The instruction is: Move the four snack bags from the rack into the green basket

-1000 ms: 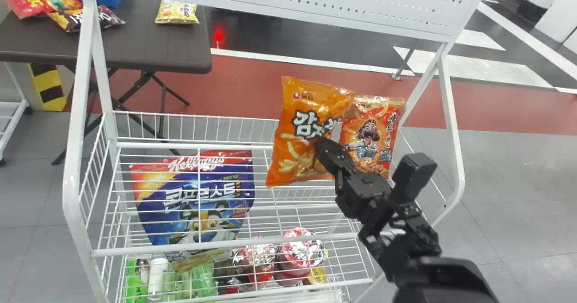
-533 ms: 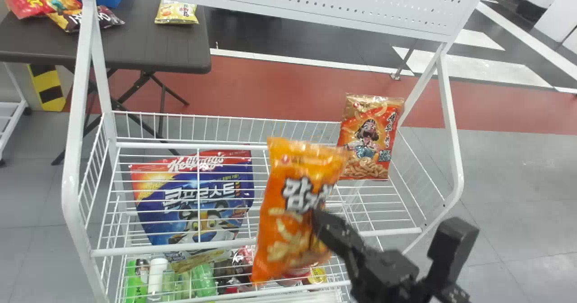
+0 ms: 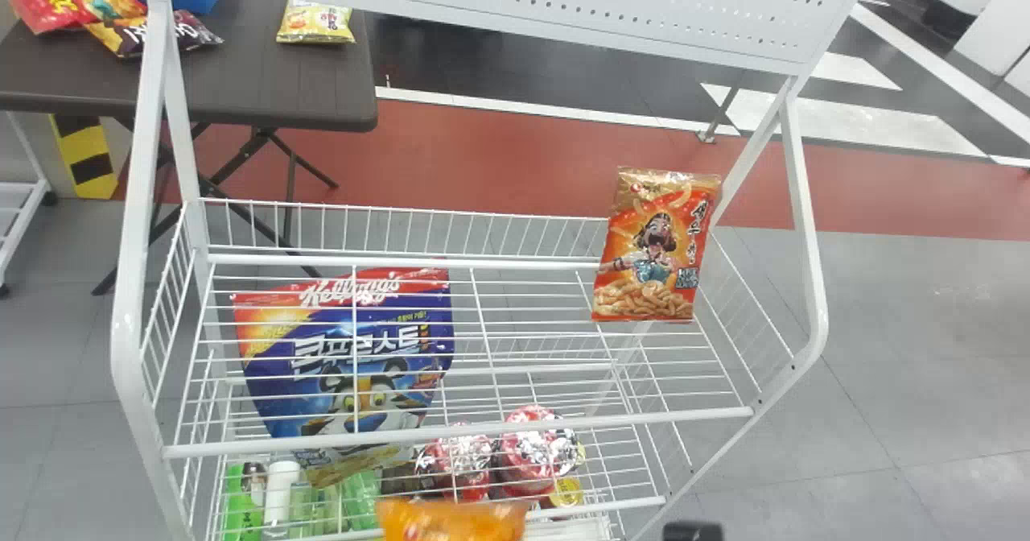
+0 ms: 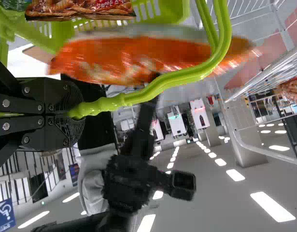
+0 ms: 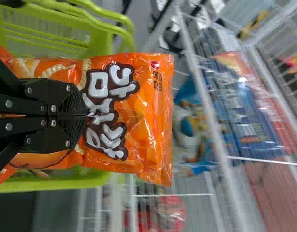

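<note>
left jaws clamp basket handle (image 4: pixel 107 102), right jaws orange bag (image 5: pixel 148 111); basket (image 5: pixel 66 183) seemingly holds snacks (image 4: pixel 80 8).

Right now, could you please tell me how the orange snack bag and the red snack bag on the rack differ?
The orange snack bag is pinched in the right gripper; the red snack bag rests on the rack. The orange snack bag shows large white, dark-edged lettering, while the red snack bag has a gold top and a cartoon figure. Both picture snack pieces.
</note>
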